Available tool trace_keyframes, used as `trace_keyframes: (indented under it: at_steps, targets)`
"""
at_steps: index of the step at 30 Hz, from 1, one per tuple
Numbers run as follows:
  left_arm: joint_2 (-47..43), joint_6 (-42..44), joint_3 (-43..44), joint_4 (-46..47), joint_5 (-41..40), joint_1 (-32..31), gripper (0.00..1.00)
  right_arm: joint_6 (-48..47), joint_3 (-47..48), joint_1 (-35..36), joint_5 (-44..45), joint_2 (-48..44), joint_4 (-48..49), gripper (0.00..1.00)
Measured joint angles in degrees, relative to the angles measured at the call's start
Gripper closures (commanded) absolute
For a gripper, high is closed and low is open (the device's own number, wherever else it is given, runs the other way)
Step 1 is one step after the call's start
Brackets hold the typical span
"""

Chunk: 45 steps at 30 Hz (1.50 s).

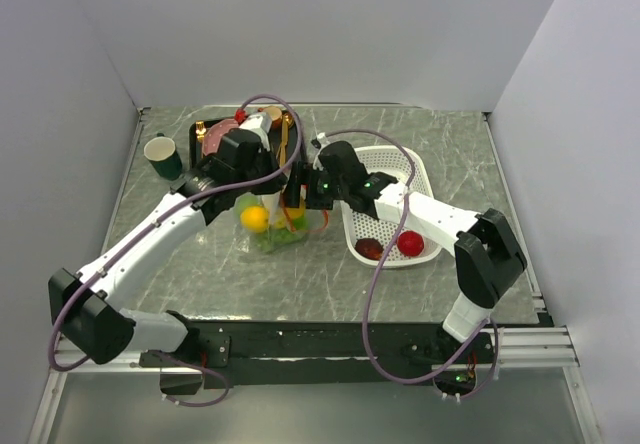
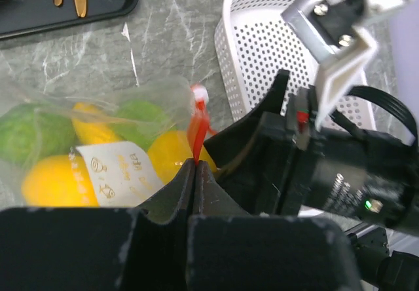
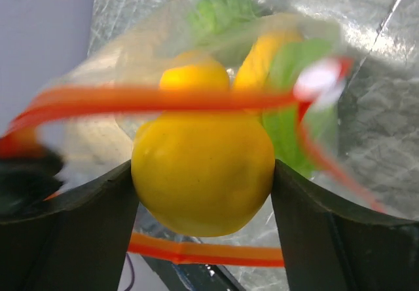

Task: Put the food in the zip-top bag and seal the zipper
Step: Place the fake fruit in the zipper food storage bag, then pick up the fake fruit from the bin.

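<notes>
The left gripper (image 2: 195, 170) pinched the zipper (image 2: 197, 132) of the zip-top bag (image 2: 98, 97). The right gripper (image 3: 201, 168) clasped a yellow lemon (image 3: 203, 189) in its open mouth.

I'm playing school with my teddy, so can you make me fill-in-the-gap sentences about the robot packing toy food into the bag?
The right jaws hold a ____ lemon at the mouth of the zip-top bag.
The left jaws are ____ on the zipper.
The white basket has ____ pieces of food in it.
Missing words: yellow; shut; two.
</notes>
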Motion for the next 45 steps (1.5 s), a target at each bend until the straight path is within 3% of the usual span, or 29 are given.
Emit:
trace_keyframes:
  at_steps: [5, 13, 21, 23, 29, 34, 45]
  targets:
    - [-3.2, -0.1, -0.2, -0.4, -0.6, -0.3, 0.99, 0.2, -0.6, 0.0, -0.4, 0.0, 1.1, 0.07]
    - [-5.4, -0.2, -0.7, -0.4, -1.1, -0.4, 0.99, 0.2, -1.3, 0.0, -0.5, -0.8, 1.8, 0.05]
    - [-5.4, -1.1, -1.1, -0.7, -3.4, -0.5, 0.99, -1.6, -3.3, -0.2, 9.3, -10.4, -2.2, 0.05]
    - [-5.6, -2.2, -1.2, -0.8, -4.7, -0.5, 0.97, -2.1, -3.6, -0.5, 12.7, -13.7, -3.5, 0.01]
    - [-12.2, -3.0, -5.4, 0.6, -8.2, -0.5, 0.99, -2.6, -9.2, -6.3, 21.2, -23.3, -6.2, 0.0]
    - [-9.6, -3.0, -3.0, 1.0, -8.0, -0.5, 0.99, -3.4, -13.3, -13.6, 23.5, -24.0, -12.0, 0.0]
    - [-4.0, -3.0, -2.9, 1.8, -3.3, -0.5, 0.99, -5.5, -22.1, -14.1, 18.2, -21.2, -19.8, 0.02]
